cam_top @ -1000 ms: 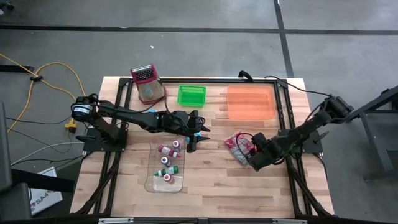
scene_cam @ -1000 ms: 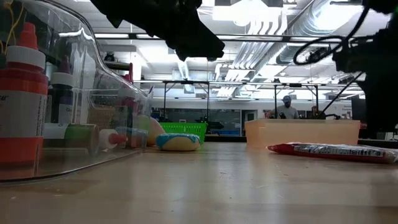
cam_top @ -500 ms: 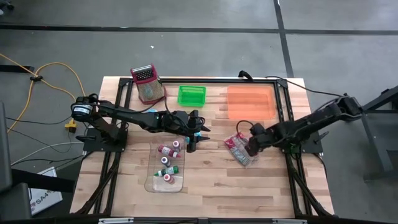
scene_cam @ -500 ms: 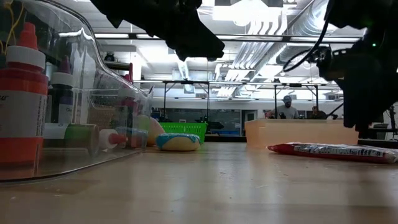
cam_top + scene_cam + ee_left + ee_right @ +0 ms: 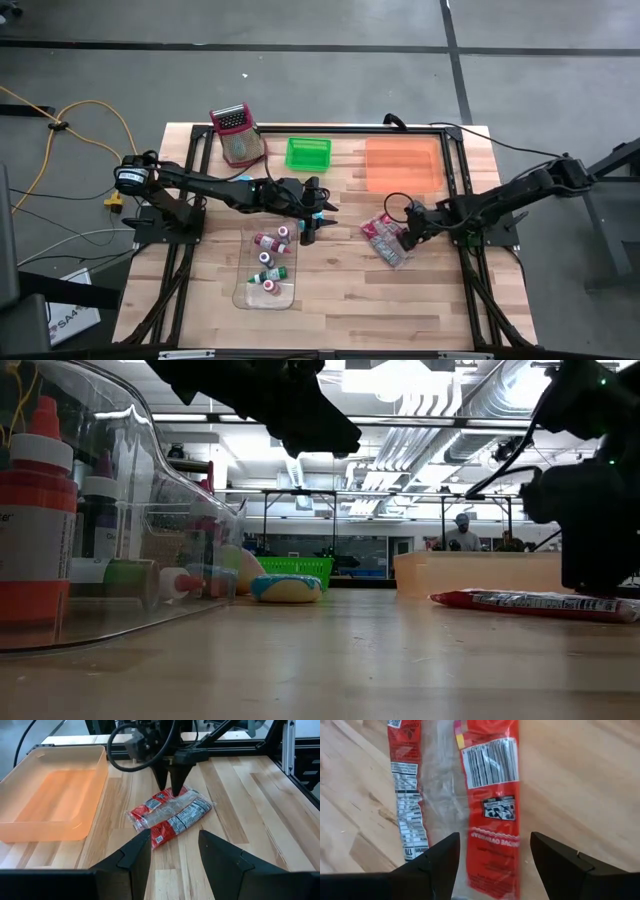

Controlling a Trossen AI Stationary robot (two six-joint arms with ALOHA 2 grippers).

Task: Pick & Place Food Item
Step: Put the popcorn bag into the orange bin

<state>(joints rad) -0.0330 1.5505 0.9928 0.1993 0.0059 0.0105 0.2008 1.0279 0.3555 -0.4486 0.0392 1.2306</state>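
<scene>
Concrete floor surrounds the wooden table (image 5: 340, 300), whose near half lies bare apart from a clear tray (image 5: 245, 290) of small bottles (image 5: 272, 265) at left of centre. Along the far edge stand a red-topped basket (image 5: 236, 132), a green basket (image 5: 308, 153) and an orange bin (image 5: 403, 165), with open wood between them and the middle. A black frame rail runs along the far and right sides, close behind the bin.

At centre-right lies the food item, a red and clear packet (image 5: 384, 240), flat on the wood, well apart from the tray and just near of the bin. Bare boards lie on its near and left sides.

From the right edge the right arm reaches low and nearly level across the table. The right gripper (image 5: 409, 236) points down over the packet's right end, its fingers (image 5: 436, 861) spread wide, one over the packet's middle and one just past its edge; it has hold of nothing. In the left wrist view its tips look to be at the packet's top.

From the left edge the left arm stretches out level to the table's middle. The left gripper (image 5: 316, 222) hangs beside the tray's far right corner, fingers (image 5: 135, 855) partly apart and empty, facing the packet.
</scene>
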